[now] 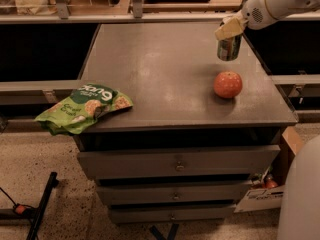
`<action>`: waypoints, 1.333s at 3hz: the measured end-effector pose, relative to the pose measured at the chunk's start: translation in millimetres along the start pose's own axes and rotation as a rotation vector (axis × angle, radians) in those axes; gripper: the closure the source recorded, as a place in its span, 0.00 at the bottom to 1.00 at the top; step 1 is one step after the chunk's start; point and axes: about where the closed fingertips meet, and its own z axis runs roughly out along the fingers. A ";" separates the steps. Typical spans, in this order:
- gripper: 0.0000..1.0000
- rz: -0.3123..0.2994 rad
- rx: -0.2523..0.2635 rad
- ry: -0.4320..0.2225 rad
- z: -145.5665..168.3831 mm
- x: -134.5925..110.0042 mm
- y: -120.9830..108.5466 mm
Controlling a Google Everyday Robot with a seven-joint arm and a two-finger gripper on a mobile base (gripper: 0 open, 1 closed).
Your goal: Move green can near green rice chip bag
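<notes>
The green can (229, 49) is at the far right of the grey tabletop (165, 64), upright, with its top covered by my gripper (229, 30). The gripper comes in from the top right on a white arm and is shut on the can's upper part, one beige finger (228, 28) showing in front. The can looks slightly raised off the surface. The green rice chip bag (82, 108) lies flat at the front left corner of the table, partly hanging over the edge, far from the can.
A round orange-red fruit (228, 84) sits on the table just in front of the can. The table is a drawer cabinet (175, 164). Shelving runs behind it. A white robot body part (300, 199) is at the lower right.
</notes>
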 end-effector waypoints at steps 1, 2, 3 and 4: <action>1.00 -0.098 -0.126 -0.018 6.1 -25.6 49.2; 1.00 -0.198 -0.258 -0.031 16.9 -43.8 108.3; 1.00 -0.279 -0.379 -0.047 29.9 -54.7 164.3; 0.84 -0.325 -0.486 -0.075 39.8 -59.7 206.8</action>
